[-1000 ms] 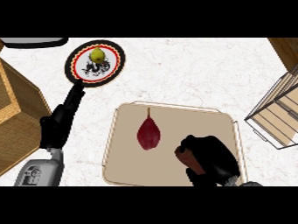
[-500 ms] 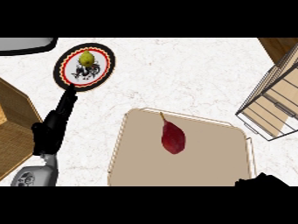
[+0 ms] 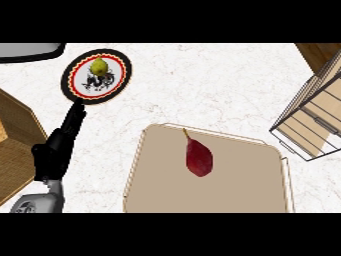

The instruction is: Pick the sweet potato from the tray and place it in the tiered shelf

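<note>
A dark red pear lies on the beige tray (image 3: 165, 190) in the lower middle of the head view, its thin tail pointing up-left. The wooden tiered shelf (image 3: 322, 112) stands at the right edge. My left hand (image 3: 53, 150) shows at the lower left with its fingers stretched straight toward the plate, open and holding nothing, well left of the tray. My right hand is out of the view.
A round black plate (image 3: 118, 75) with a red rim carries a yellow pear (image 3: 98, 65) at the upper left. A wooden crate (image 3: 3, 145) fills the left edge. A grey object (image 3: 21, 50) lies along the top left.
The view has swung so the tray and red pear sit further right. My right hand, over the tray's lower right a second ago, has dropped out of view. The red pear stays on the tray.
</note>
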{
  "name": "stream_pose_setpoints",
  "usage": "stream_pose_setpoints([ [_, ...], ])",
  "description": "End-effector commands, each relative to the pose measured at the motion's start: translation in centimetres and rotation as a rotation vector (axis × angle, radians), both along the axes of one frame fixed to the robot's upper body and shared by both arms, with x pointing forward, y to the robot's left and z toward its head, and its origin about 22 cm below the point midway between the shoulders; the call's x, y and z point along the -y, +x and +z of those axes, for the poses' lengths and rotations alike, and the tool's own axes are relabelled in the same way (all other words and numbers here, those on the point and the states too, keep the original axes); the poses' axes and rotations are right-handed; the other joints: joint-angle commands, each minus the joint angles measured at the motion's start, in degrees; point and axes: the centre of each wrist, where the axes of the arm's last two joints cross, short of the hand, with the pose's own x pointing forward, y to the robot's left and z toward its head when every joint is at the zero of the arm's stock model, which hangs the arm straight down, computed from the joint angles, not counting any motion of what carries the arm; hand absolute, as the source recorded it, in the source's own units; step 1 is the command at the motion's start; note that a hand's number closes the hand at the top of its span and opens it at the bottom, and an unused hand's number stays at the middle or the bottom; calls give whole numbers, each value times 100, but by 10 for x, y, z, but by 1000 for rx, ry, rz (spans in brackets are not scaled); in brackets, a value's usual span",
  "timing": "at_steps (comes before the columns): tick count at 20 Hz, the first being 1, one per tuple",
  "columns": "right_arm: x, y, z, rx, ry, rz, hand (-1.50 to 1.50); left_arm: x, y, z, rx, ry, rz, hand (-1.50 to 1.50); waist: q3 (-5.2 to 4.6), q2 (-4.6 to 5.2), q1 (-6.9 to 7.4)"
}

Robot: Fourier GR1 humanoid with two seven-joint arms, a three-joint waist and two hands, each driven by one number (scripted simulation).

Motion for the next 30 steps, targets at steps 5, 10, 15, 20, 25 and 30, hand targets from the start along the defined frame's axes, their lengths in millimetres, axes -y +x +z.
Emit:
stream_pose_setpoints([
  [5, 78, -24, 80, 213, 70, -184, 150, 1, 7, 6, 2, -9, -26, 0, -18, 49, 187],
  [10, 109, -48, 123, 273, 140, -298, 150, 9, 12, 8, 8, -6, -75, 0, -16, 85, 407],
  [15, 126, -55, 156, 357, 148, -422, 150, 19, 24, 15, 32, 0, -90, 0, -8, 118, 559],
  [20, 125, -38, 196, 363, 163, -466, 150, 33, 11, 11, 27, 0, -127, 0, -6, 120, 648],
  [25, 130, -22, 217, 397, 187, -530, 150, 21, 24, 16, 26, 10, -109, 0, -3, 126, 669],
  [30, 138, 7, 227, 456, 196, -571, 150, 45, 26, 19, 26, -8, -131, 0, 2, 135, 722],
])
